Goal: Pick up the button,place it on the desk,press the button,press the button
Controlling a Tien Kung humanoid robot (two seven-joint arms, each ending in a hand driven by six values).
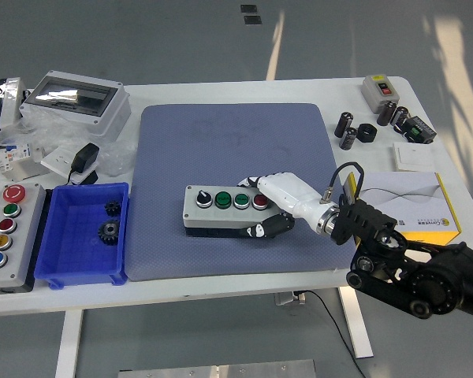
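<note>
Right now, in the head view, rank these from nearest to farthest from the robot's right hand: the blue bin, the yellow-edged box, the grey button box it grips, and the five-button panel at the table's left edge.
1. Grey button box: in the right hand, on the mat.
2. Yellow-edged box: to its right.
3. Blue bin: left of the mat.
4. Five-button panel: far left edge.

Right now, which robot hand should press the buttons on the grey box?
The right hand. It already grips the button box on the blue mat, beside the red button. No left hand is in view.
</note>
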